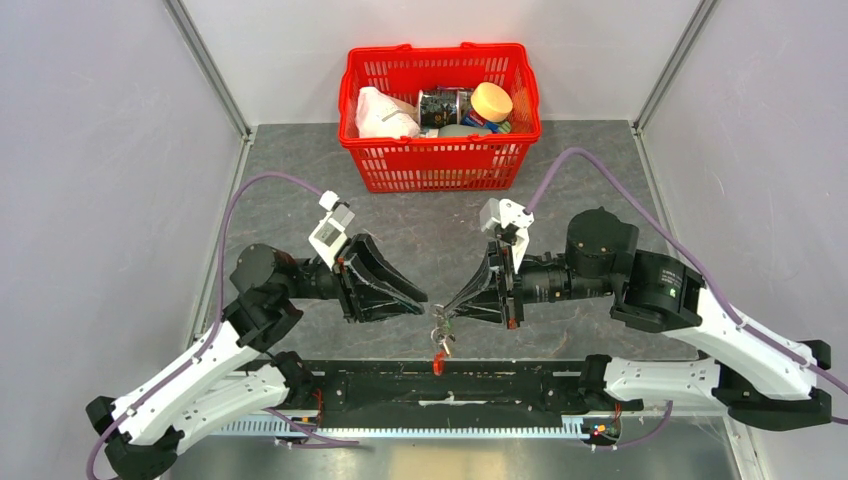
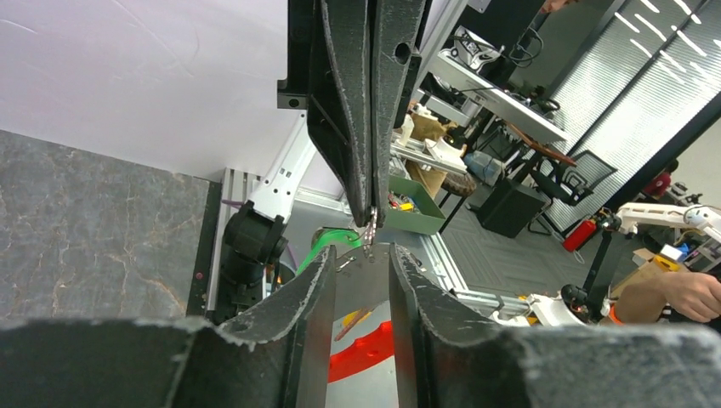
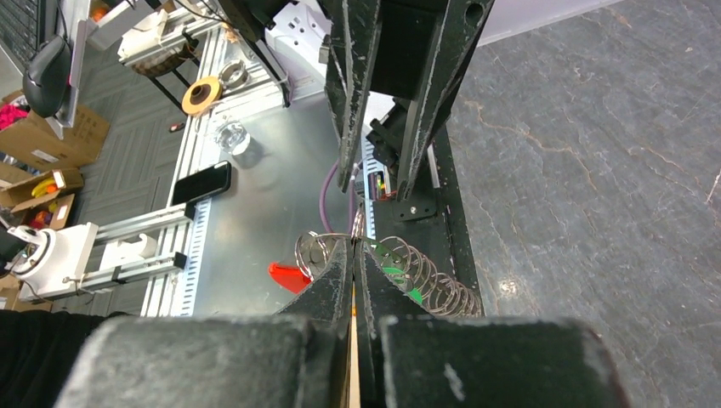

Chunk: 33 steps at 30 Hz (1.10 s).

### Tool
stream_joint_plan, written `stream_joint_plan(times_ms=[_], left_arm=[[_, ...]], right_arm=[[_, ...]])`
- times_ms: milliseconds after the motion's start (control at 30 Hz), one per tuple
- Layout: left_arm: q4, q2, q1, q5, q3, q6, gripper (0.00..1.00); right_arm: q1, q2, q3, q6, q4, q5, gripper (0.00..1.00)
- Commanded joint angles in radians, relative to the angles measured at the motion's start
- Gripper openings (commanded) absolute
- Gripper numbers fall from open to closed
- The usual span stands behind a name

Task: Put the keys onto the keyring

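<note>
Left claw [image 1: 418, 300]: released, fingers parted with nothing between them. It hangs over the middle of the bench's [image 1: 300, 190] near edge, tips just beside the right claw's.
Keyring [image 1: 439, 360]: off the bench, dangling from the right claw's tips over the middle of the near edge, red loop lowest.
Keys [image 1: 439, 330]: bunched just under the tips; one has a green head [image 3: 393, 274]. How many are already on the ring cannot be told.
Right claw [image 3: 354, 252]: clenched on the keyring's thin metal ring [image 3: 311, 248], beside a wire coil [image 3: 429, 285].
Handling: likely light, hard and slick, and the bunch should swing freely. The ring looks springy and thin, so it would slip from a loose pinch.
Where to hold: a key by its flat head, leaving the hole free; the ring close to its split.
Basket [image 1: 440, 170]: red mesh, at the middle of the far edge.
Basket contents: white pouch [image 1: 380, 112], dark can [image 1: 440, 105], yellow-lidded jar [image 1: 491, 101]. No keys are seen inside.
</note>
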Motion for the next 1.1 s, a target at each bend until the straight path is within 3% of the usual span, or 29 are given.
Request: stream_joint_plan(times_ms=[0,233,500,1067], left_arm=[[-0.065,-0.002,0.0,0.071,0.069,0.067,0.38],[-0.097,0.012,0.0,0.138,0.086,0.064,0.43],[-0.24,0.017,0.0,0.14,0.122,0.138,0.44],[-0.305,0.039,-0.001,0.172,0.145,0.176,0.41]], right_arm=[[0.001,0.018,0.075,-0.039,-0.045,-0.036,0.0],[0.002,0.092,0.125,-0.082,-0.142,-0.12,0.0],[0.002,0.161,0.171,-0.111,-0.188,-0.193,0.0],[0.002,0.214,0.229,-0.131,-0.221,-0.165,0.0]])
